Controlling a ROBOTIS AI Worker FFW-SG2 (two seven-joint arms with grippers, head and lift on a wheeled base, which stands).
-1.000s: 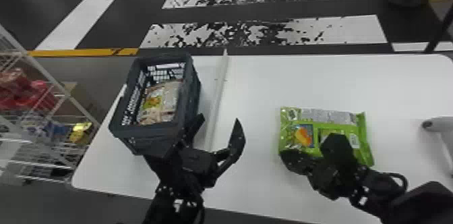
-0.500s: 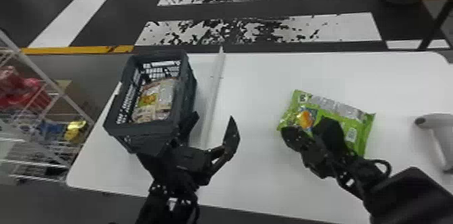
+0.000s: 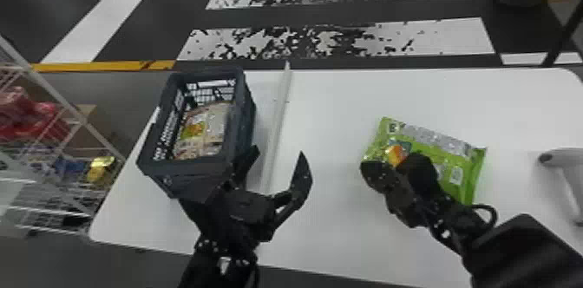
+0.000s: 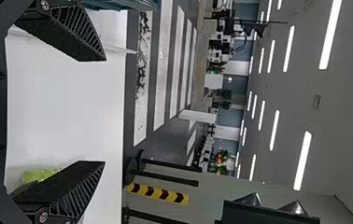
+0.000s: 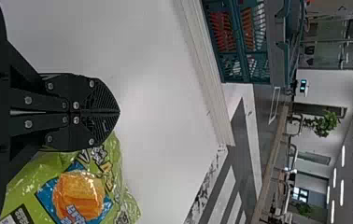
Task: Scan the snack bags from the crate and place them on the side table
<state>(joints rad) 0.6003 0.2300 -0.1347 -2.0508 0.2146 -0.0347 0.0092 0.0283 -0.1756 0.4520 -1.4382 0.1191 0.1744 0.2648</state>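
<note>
The right gripper (image 3: 374, 171) is over the near left part of the green snack bag (image 3: 460, 147), which lies flat on the white table (image 3: 347, 239). In the right wrist view the right gripper (image 5: 118, 112) has its fingers pressed together, the green bag (image 5: 123, 198) showing beside and beneath them. At the crate's near right corner stands the left gripper (image 3: 280, 155), its fingers wide apart; nothing is between the left gripper's fingers (image 4: 104, 111) in the left wrist view. Brownish snack bags (image 3: 208, 124) lie inside the dark crate (image 3: 249, 113).
A white handheld scanner (image 3: 561, 157) rests at the table's right side. A pale strip (image 3: 277, 122) runs lengthwise just right of the crate. Wire shelving (image 3: 65, 105) with red packs stands left of the table.
The green bag has turned clockwise and shifted a little farther out. Over it, the right gripper has moved away from the robot. The left arm has stayed nearly still, open.
</note>
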